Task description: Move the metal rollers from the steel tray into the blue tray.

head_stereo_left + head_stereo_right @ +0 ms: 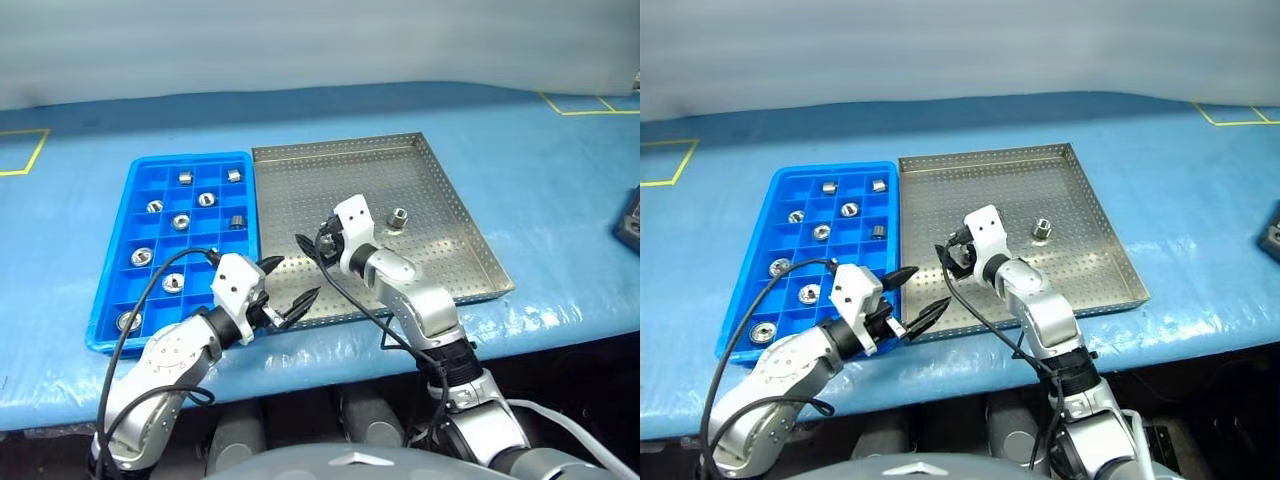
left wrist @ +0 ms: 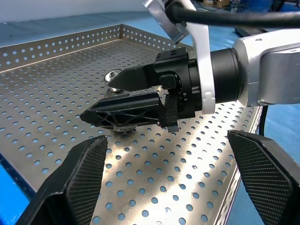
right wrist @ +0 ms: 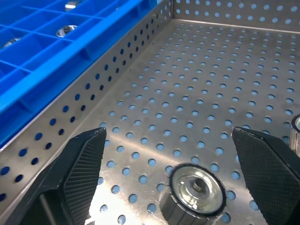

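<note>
Blue-covered desk (image 1: 560,180): right gripper (image 3: 168,178) gapes wide around a roller (image 3: 194,190); closing off-centre could flick it toward twelve o'clock. Left gripper (image 1: 290,290) also wide, empty.

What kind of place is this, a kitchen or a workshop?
Probably a workshop or robot test lab, not a kitchen. A blue-covered bench holds a perforated steel tray and a blue tray for sorting metal rollers. Yellow tape marks out zones.

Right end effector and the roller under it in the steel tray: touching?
Apart. Right wrist view shows the roller lying on the steel tray between the open fingers, bare floor visible on both sides.
</note>
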You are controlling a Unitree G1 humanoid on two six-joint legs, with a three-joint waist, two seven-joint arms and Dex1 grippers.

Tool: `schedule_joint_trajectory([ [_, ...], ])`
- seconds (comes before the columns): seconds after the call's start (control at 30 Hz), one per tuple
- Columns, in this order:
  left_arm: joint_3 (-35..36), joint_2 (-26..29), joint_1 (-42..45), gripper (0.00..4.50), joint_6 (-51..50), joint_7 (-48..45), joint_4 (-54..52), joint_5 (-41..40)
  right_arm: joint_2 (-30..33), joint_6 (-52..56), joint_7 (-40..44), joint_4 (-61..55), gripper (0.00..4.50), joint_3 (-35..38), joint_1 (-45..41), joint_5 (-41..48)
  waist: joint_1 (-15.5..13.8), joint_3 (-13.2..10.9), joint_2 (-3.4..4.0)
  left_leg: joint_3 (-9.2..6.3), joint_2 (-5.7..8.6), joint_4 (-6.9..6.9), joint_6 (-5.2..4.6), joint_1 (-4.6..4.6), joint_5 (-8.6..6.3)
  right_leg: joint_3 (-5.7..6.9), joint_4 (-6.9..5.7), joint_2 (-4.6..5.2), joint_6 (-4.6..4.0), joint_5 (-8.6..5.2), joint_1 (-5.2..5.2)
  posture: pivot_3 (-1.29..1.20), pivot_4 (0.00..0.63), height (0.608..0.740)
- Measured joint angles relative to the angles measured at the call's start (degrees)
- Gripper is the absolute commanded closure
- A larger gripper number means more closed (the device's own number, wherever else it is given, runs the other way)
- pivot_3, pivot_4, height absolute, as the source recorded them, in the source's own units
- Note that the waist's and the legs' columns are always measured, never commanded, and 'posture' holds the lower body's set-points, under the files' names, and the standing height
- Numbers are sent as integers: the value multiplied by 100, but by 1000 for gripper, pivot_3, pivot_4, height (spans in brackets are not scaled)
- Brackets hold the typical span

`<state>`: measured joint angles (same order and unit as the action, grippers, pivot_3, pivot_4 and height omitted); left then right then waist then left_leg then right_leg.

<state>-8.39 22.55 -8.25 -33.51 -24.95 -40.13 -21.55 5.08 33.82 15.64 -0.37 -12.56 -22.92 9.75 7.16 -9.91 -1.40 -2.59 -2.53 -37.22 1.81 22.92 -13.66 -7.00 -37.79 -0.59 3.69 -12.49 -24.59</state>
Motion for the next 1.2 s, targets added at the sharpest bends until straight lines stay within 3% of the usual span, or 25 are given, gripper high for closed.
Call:
schedule_joint_trajectory([
  [0.33, -1, -9, 1, 45, -18, 105, -61, -8, -88, -284, 40, 750, 0, 63, -56, -237, -39, 0, 1, -1, -1, 1, 0, -1, 0, 1, -1, -1, 0, 0, 0, -15, 150, 740],
  [0.43, -2, -27, 1, 0, -18, 117, -61, -13, -141, -316, 65, 784, 636, 62, -30, -264, -40, 0, 1, -1, -1, 0, 0, -2, 0, 1, -2, -1, 0, 0, 1, -15, 150, 740],
  [0.63, -5, -82, 0, 0, -24, 168, -61, -10, -151, -242, 66, 752, 2586, 75, -19, -266, -46, 0, 1, -1, 0, -1, 0, -1, 0, 1, -2, -1, 0, 0, 2, -2, 150, 740],
  [0.97, 38, -335, -117, 0, 26, 636, -61, 142, 179, 392, 336, -230, 2609, -53, -131, -283, -106, -2, 4, -2, -1, 0, 0, -2, 0, 2, -4, -2, 0, 0, 0, 71, 150, 740],
  [1.2, 783, -838, -170, 0, 66, 1527, -95, 372, -160, 366, 564, -203, 2609, -242, -1080, -272, -315, -2, 4, -10, -2, 7, -1, -9, 1, 10, -7, -4, 18, 12, 3, 198, 150, 740],
])
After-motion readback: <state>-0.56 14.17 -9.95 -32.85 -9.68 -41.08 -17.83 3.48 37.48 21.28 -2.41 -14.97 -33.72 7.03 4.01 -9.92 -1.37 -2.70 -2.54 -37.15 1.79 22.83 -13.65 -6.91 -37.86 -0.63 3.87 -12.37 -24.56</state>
